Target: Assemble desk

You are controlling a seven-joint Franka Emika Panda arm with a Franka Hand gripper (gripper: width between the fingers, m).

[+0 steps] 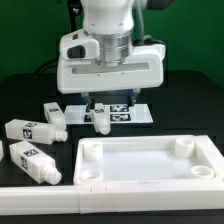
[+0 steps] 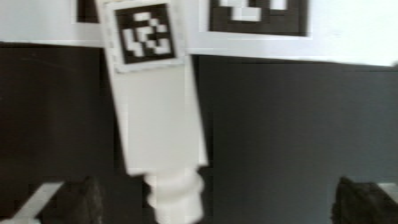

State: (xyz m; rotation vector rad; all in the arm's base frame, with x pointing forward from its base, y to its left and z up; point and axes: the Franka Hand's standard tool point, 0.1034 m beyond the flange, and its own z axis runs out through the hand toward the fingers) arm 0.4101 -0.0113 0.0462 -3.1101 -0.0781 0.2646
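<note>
The desk's large white panel (image 1: 150, 162), with a raised rim and round corner sockets, lies at the front on the exterior view's right. One white leg (image 1: 100, 120) lies on the black table just below my gripper (image 1: 108, 104). In the wrist view this leg (image 2: 153, 110) carries a black-and-white tag and its peg end reaches between my fingers (image 2: 64, 202). It sits nearer one finger and touches neither. My gripper (image 2: 214, 205) is open and holds nothing. Three more tagged legs (image 1: 55, 113) (image 1: 27, 129) (image 1: 34, 162) lie on the exterior view's left.
The marker board (image 1: 128, 112) lies flat behind the leg under my gripper, and its edge shows in the wrist view (image 2: 249, 15). A long white bar (image 1: 40, 203) runs along the front edge of the table. Behind the table is a green backdrop.
</note>
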